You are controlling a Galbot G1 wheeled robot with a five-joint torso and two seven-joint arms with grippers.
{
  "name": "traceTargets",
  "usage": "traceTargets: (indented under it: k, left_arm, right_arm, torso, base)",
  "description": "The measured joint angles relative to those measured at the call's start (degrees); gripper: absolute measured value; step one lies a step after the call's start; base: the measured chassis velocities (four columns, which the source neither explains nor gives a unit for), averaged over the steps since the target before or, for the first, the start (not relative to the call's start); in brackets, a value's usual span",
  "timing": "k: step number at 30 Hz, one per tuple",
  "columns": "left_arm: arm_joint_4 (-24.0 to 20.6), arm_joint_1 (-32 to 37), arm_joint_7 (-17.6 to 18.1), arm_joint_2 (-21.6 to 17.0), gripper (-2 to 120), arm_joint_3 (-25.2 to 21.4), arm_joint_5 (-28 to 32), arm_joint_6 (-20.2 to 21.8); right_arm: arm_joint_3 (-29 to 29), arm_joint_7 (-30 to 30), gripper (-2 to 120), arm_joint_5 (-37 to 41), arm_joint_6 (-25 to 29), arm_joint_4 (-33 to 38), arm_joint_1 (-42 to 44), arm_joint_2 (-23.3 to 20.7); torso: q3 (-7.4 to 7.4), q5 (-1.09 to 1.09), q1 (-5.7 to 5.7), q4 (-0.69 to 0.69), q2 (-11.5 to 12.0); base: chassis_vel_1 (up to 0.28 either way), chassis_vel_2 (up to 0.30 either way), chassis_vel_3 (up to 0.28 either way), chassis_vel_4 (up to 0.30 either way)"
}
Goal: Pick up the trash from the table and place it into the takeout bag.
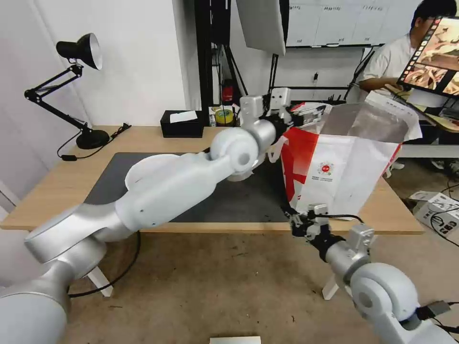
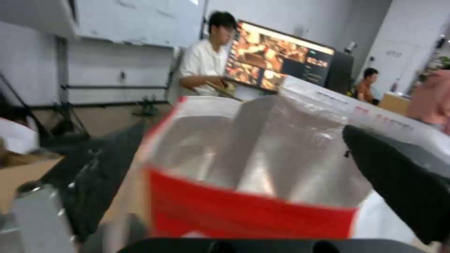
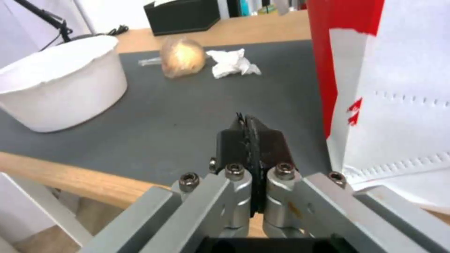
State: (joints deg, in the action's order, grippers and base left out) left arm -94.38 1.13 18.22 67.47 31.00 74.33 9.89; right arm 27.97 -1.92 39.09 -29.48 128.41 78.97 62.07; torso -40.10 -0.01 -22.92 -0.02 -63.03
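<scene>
Head view first: the left arm stretches across the table, its gripper up at the open mouth of the takeout bag, above the near-left rim. That pincer is released. The bag stands upright on the right end of the table, partly on the dark grey mat, its red panel facing left and its round red logo facing the robot. The right gripper hangs low at the table's front edge, just beside the bag's near bottom corner.

Left wrist view looks down into the takeout bag: silver foil lining, red front rim, mouth held wide. One dark finger of the left gripper reaches over the rim.

Right wrist view shows the right gripper with its two black pads pressed flat together, nothing between them — clenched on air, above the mat's near edge, the bag's wall close beside it. Farther along the mat sit the white round bowl, the small beige-filled plastic bag and the crumpled white tissue, the last two just beside each other. A black tissue box stands on the bare wood behind them.
</scene>
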Motion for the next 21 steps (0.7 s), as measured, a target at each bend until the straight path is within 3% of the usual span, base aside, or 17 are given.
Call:
traceTargets:
  k: [2,4,5,7,8,10,12,14,16,18,19,21]
  left_arm:
    - [-0.76,0.73,-0.13,-0.98,109,-0.45,-0.87,-0.16]
    - [-3.35,3.99,-1.79,-6.25,113,-1.73,-6.59,-1.17]
    - [-3.35,3.99,-1.79,-6.25,113,-1.73,-6.59,-1.17]
    - [-6.15,6.8,-3.37,-11.28,115,-3.13,-11.58,-1.88]
    - [-6.15,6.8,-3.37,-11.28,115,-3.13,-11.58,-1.88]
    - [-9.12,10.36,-4.28,-15.6,115,-5.93,-15.64,-2.49]
    - [-10.08,11.8,-4.59,-16.91,114,-7.33,-16.76,-2.79]
    - [-13.08,17.07,-5.1,-20.56,112,-12.69,-18.68,-3.57]
    - [-14.35,19.87,-5.35,-21.93,111,-15.14,-19.22,-3.65]
    - [-17.58,29.5,-6.73,-25.32,105,-23.27,-21.31,-4.1]
    - [-17.58,29.5,-6.73,-25.32,105,-23.27,-21.31,-4.1]
    - [-19.96,37.73,-8.26,-27.14,101,-30.75,-23.1,-4.55]
  right_arm:
    - [0.05,-0.02,0,0.0,0.13,0.04,0.0,0.0]
    - [-0.01,-0.09,0,-1.7,2.02,0.01,0.05,-0.21]
    - [-0.01,-0.09,0,-1.7,2.02,0.01,0.05,-0.21]
    - [-0.41,0.54,0,-6.38,7.37,-0.81,0.69,-0.57]
    - [-0.41,0.54,0,-6.38,7.37,-0.81,0.69,-0.57]
    - [-1.08,1.73,0,-13.46,14.62,-2.36,1.45,-0.76]
    - [-1.3,1.92,0,-15.03,16.48,-2.68,1.67,-0.78]
    - [-1.9,2.24,0,-18.67,22.16,-3.44,2.42,-0.78]
    - [-1.99,2.21,0,-19.69,23.71,-3.53,2.63,-0.77]
    - [-2.03,1.09,0,-21.47,26.84,-3.63,3.07,-0.98]
    - [-2.03,1.09,0,-21.47,26.84,-3.63,3.07,-0.98]
    - [-1.69,0.23,3,-21.81,27.71,-3.6,3.41,-1.55]
  torso:
    - [0.0,0.0,0.0,0.0,0.0]
    - [0.0,-0.02,0.0,0.04,0.0]
    - [0.0,-0.02,0.0,0.04,0.0]
    - [0.0,-0.01,0.0,0.03,0.0]
    - [0.0,-0.01,0.0,0.03,0.0]
    - [0.0,-0.01,0.0,0.02,0.0]
    - [0.0,-0.01,0.0,0.02,0.0]
    - [0.0,0.0,0.0,0.01,0.0]
    - [0.0,0.0,0.0,0.01,0.0]
    - [0.0,-0.02,0.0,0.02,0.0]
    - [0.0,-0.02,0.0,0.02,0.0]
    - [0.0,-0.02,0.0,0.03,0.0]
  base:
    - [0.0,0.0,0.0,0.0]
    - [0.0,0.0,0.0,0.0]
    - [0.0,0.0,0.0,0.0]
    - [0.0,0.0,0.0,0.0]
    - [0.0,0.0,0.0,0.0]
    - [0.0,0.0,0.0,0.0]
    - [0.0,0.0,0.0,0.0]
    - [0.0,0.0,0.0,0.0]
    - [0.0,0.0,0.0,0.0]
    - [0.0,0.0,0.0,0.0]
    - [0.0,0.0,0.0,0.0]
    - [0.0,0.0,0.0,0.0]
